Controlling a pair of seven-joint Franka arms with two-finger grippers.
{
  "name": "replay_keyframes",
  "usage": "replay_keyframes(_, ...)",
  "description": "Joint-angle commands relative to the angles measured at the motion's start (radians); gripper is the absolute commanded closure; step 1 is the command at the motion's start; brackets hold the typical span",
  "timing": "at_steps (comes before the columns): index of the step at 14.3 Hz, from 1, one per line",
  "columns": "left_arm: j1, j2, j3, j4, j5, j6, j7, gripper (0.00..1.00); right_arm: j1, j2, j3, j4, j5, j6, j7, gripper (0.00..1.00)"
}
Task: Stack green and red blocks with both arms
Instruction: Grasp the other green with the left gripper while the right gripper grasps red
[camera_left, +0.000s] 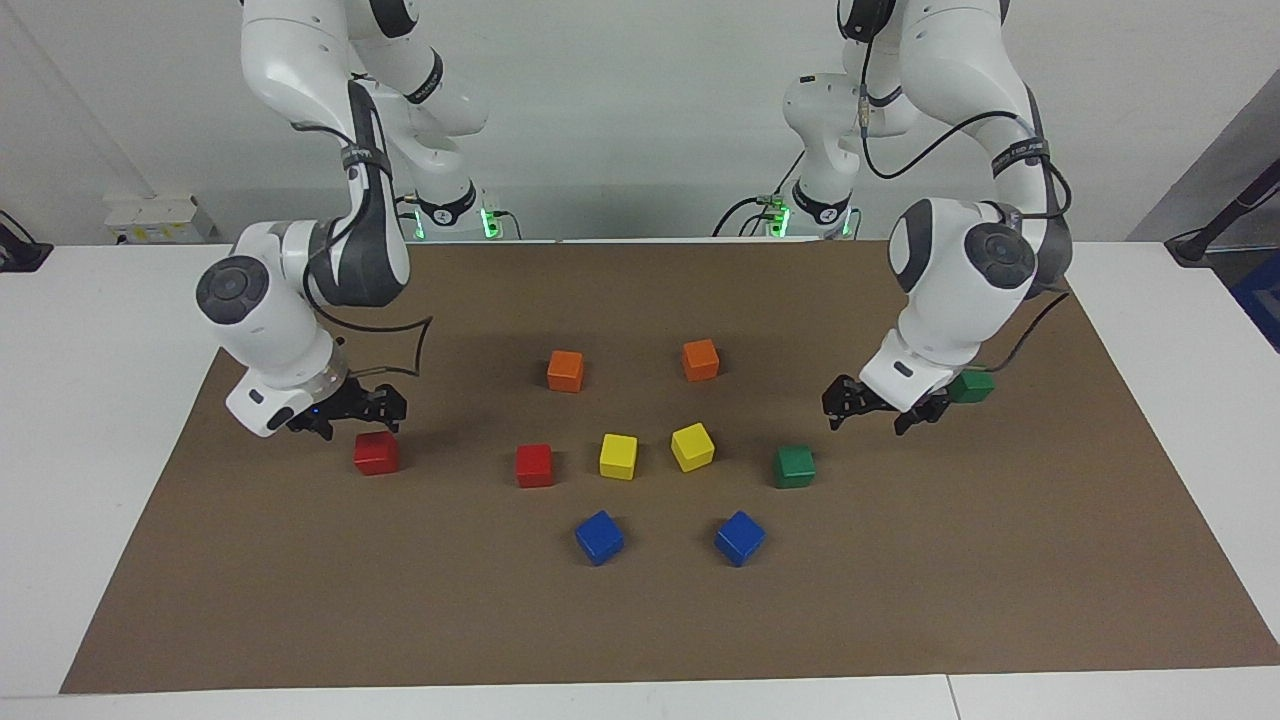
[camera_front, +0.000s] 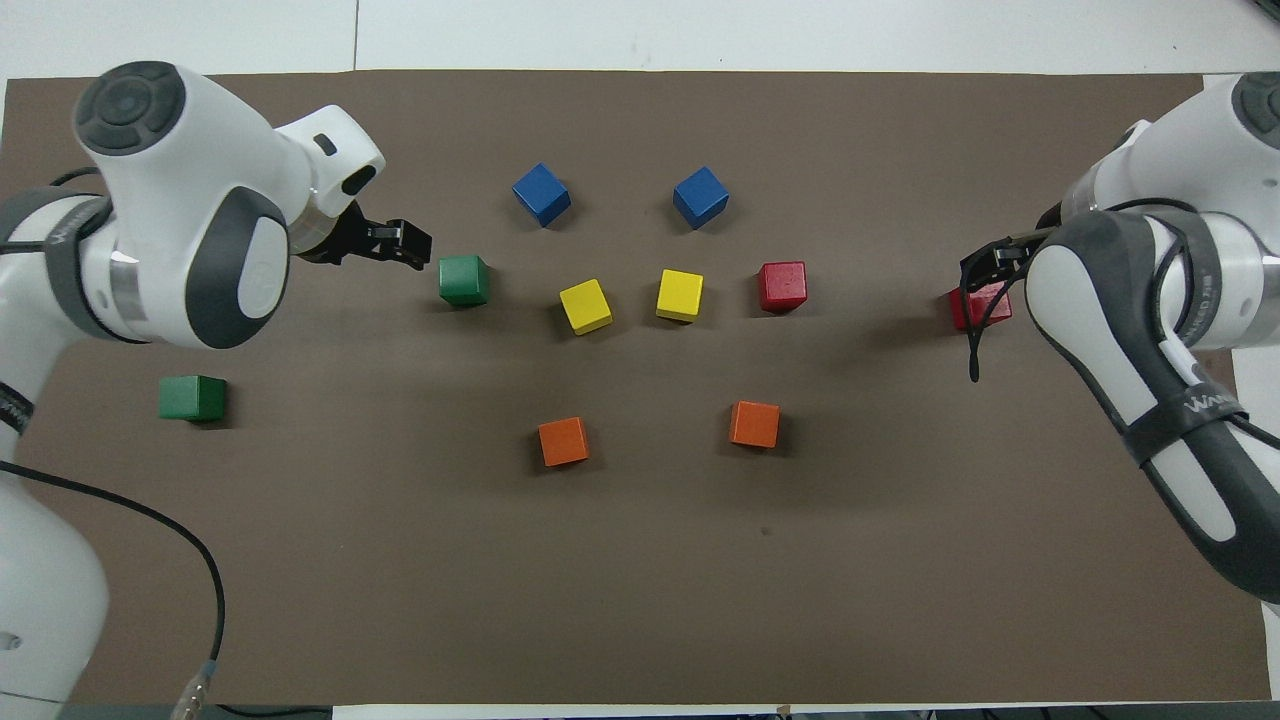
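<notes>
Red blocks lie at left of the facing frame: one (camera_left: 376, 452) just below the right gripper (camera_left: 352, 412), one (camera_left: 534, 465) mid-frame. Green blocks: one (camera_left: 794, 466) right of centre, one (camera_left: 971, 386) partly hidden by the left gripper (camera_left: 880, 412). Both grippers hang raised, jaws spread, holding nothing.

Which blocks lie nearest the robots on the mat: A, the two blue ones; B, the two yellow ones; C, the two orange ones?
C: the two orange blocks sit highest in the facing view, closer to the arm bases than the yellow blocks and the blue blocks.
</notes>
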Motion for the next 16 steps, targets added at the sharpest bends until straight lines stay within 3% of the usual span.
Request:
replay_keyframes(1, -0.047, 0.070, 0.020, 0.037, 0.001, 0.067, -0.034, 0.00, 0.110, 0.067, 0.004, 0.180, -0.042, -0.097, 0.116, 0.00)
replay_keyframes(3, -0.065, 0.097, 0.020, 0.039, -0.002, 0.086, -0.046, 0.00, 0.207, 0.116, 0.004, 0.224, -0.051, -0.102, 0.228, 0.00)
replay_keyframes(6, -0.077, 0.118, 0.022, 0.029, 0.026, 0.139, -0.071, 0.00, 0.278, 0.259, 0.004, 0.384, -0.050, -0.091, 0.328, 0.00)
replay_keyframes(9, -0.080, 0.121, 0.022, 0.002, 0.044, 0.170, -0.073, 0.00, 0.284, 0.282, 0.006, 0.373, -0.038, 0.016, 0.339, 0.00)
replay_keyframes(12, -0.105, 0.121, 0.022, -0.076, 0.067, 0.254, -0.106, 0.00, 0.289, 0.303, 0.006, 0.364, -0.033, 0.041, 0.427, 0.00)
replay_keyframes(16, -0.110, 0.117, 0.023, -0.112, 0.070, 0.267, -0.112, 0.00, 0.286, 0.307, 0.006, 0.312, -0.031, 0.076, 0.435, 0.00)
